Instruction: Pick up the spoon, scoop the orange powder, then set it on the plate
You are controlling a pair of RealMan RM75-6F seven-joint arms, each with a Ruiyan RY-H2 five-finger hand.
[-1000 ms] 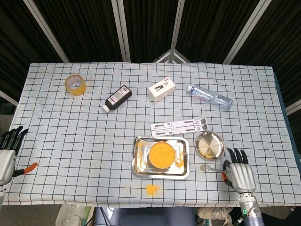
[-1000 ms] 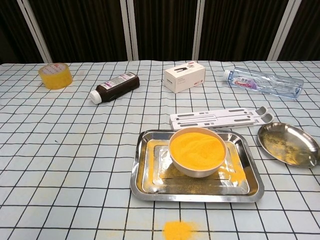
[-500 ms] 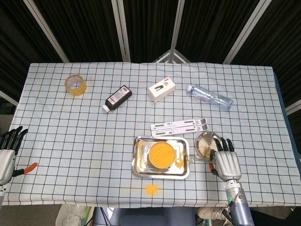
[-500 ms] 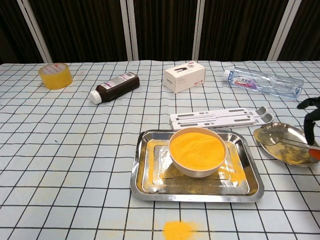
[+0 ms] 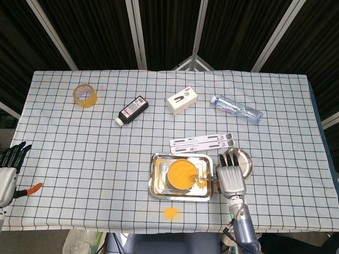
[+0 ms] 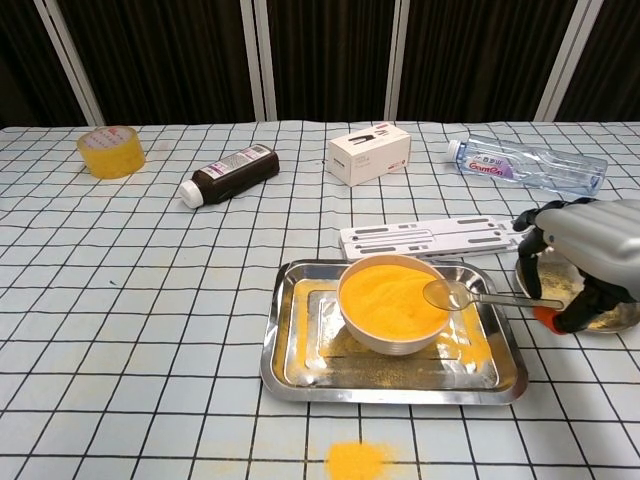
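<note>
One spoon over orange powder

Right hand: pale grey, smooth back shell — boxy in the head view, rounded in the chest view. Fingers are black and segmented. An orange-red pad shows on the underside, on the side facing the tray. The forearm behind it is a grey-blue cylinder with a thin dark cable at its base.

Left hand, far from the tray at the table edge: same grey shell, black fingers, one orange-red tip.
</note>
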